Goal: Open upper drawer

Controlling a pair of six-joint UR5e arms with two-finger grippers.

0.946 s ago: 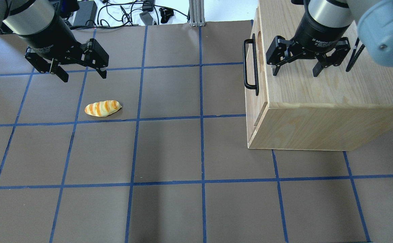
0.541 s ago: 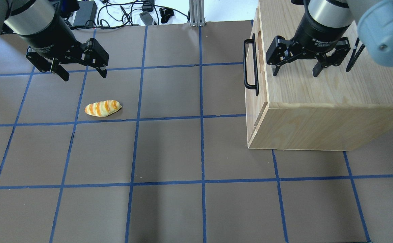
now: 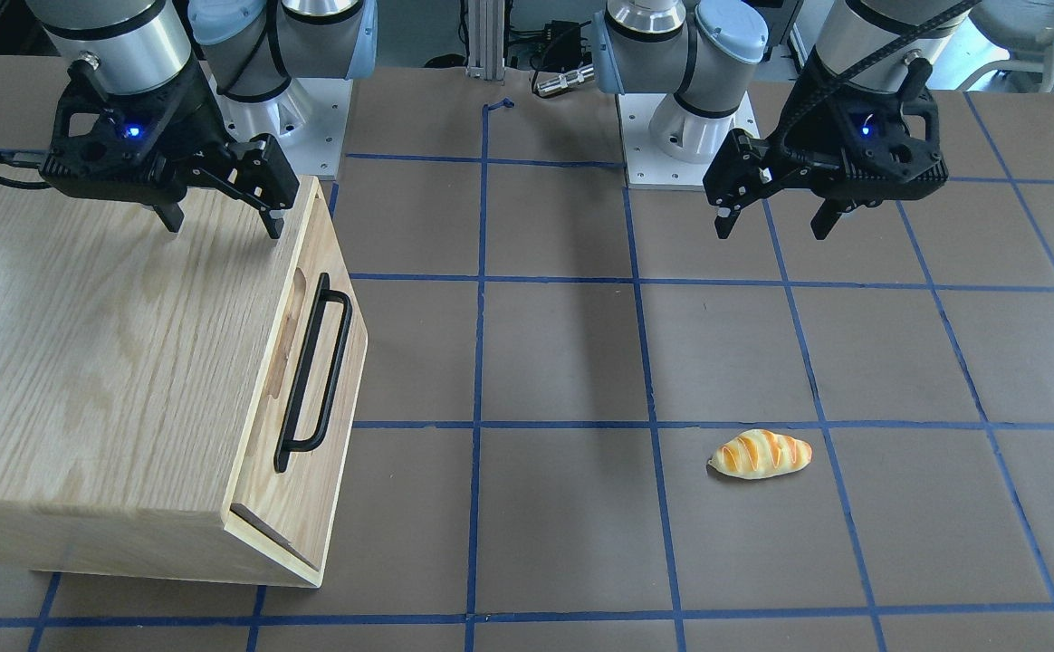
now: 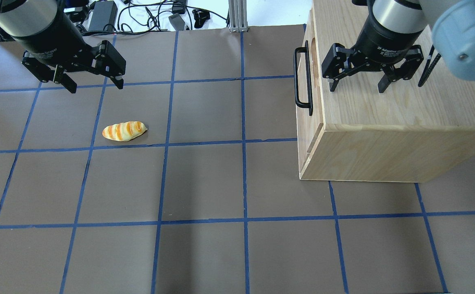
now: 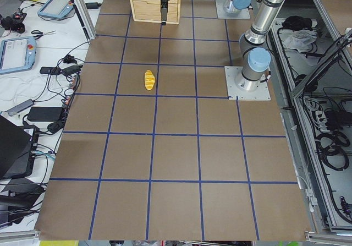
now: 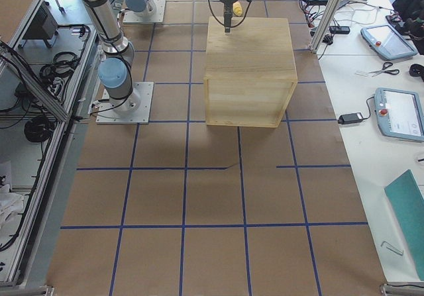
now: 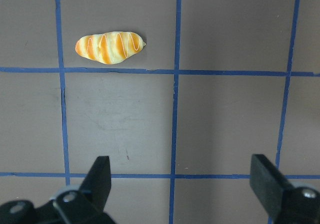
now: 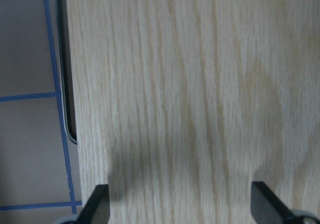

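Overhead exterior: upper drawer is on the right side of the table, in the left-facing front of the oak cabinet. Its front panel looks flush with the cabinet face, so it reads as closed. The black bar handle runs along the panel near the cabinet's top edge, with the oval recess behind it. Nothing is touching the handle.

My right gripper hangs over the cabinet top, just right of the front edge and toward the near end. Its jaws are spread wide with nothing between them. The right wrist view shows only wood grain between the fingertips, with the handle as a dark strip at the frame's left edge.

My left gripper is over bare table at the far left, well apart from the cabinet. Its jaws are also spread wide and empty.

A striped bread roll lies on the table nearer than the left gripper, not touching it. In the left wrist view it sits clear of both fingers.
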